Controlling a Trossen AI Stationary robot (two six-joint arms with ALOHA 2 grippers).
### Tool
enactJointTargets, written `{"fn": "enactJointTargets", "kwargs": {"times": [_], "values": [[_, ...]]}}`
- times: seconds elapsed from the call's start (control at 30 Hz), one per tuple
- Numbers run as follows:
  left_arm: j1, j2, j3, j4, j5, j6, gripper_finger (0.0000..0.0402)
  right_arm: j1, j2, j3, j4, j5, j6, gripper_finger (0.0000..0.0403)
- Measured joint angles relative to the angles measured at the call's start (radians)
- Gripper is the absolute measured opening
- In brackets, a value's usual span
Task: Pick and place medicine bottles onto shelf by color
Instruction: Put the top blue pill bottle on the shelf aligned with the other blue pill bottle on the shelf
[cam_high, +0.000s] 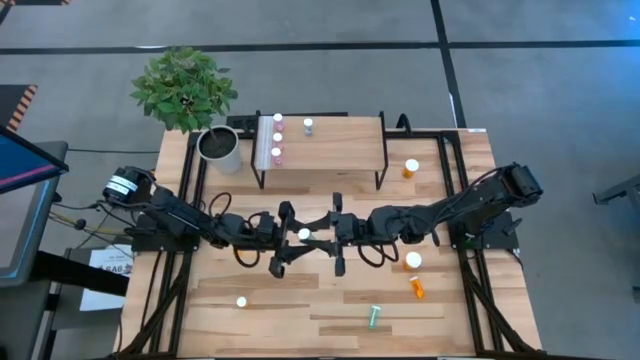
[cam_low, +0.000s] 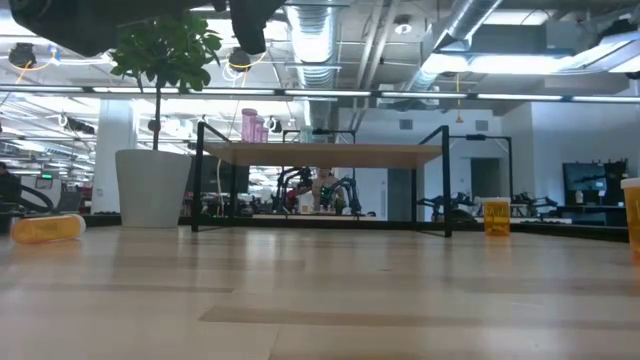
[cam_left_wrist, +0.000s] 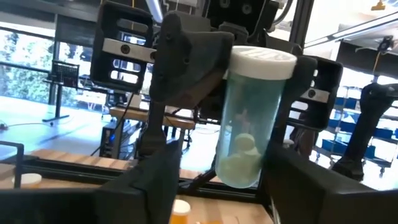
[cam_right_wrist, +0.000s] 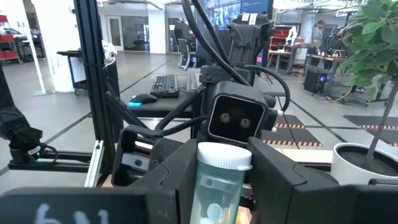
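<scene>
A teal-green medicine bottle (cam_left_wrist: 249, 124) with a white cap (cam_high: 304, 234) is upright in the air above the table's middle, between my two grippers. My right gripper (cam_high: 325, 236) comes from the right and is shut on it. My left gripper (cam_high: 288, 238) comes from the left and is open, with its fingers (cam_left_wrist: 158, 180) on either side of the bottle's lower part. The shelf (cam_high: 330, 150) stands at the far side on thin black legs. Several pink bottles (cam_high: 277, 140) stand on its left end. My right gripper pinches the teal bottle's body just below the cap (cam_right_wrist: 205, 177) between its two fingers (cam_right_wrist: 280, 180). The fingers come level from the table's right side. The bottle stands upright, cap up, lifted clear of the table.
A plant pot (cam_high: 220, 148) stands left of the shelf. Orange bottles are at the right (cam_high: 410, 168), (cam_high: 413, 262), and one lies on its side (cam_high: 417, 288). A teal bottle (cam_high: 374, 317) lies near the front edge, and a white-capped vial (cam_high: 241, 300) stands at front left.
</scene>
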Motion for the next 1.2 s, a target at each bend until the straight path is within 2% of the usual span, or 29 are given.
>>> {"fn": "enactJointTargets", "kwargs": {"times": [0.23, 0.4, 0.83, 1.0, 1.2], "values": [[0.0, 0.0, 0.0, -0.002, 0.032, 0.001, 0.0118, -0.001, 0.0, 0.0, 0.0, 0.0, 0.0, 0.015], [0.0, -0.001, 0.0, -0.003, 0.049, 0.003, 0.0081, -0.001, 0.0, 0.0, 0.001, 0.0, 0.015, 0.015], [0.0, -0.004, 0.0, -0.054, 0.046, -0.033, 0.009, -0.008, -0.012, -0.001, -0.094, -0.004, 0.121, 0.0179], [0.0, -0.031, 0.0, -0.152, 0.026, -0.042, 0.0091, -0.008, -0.035, 0.0, -0.169, -0.004, 0.163, 0.0205], [0.0, -0.112, -0.001, -0.373, -0.013, -0.044, 0.0091, -0.014, -0.053, 0.0, -0.257, -0.011, 0.212, 0.0234]]}}
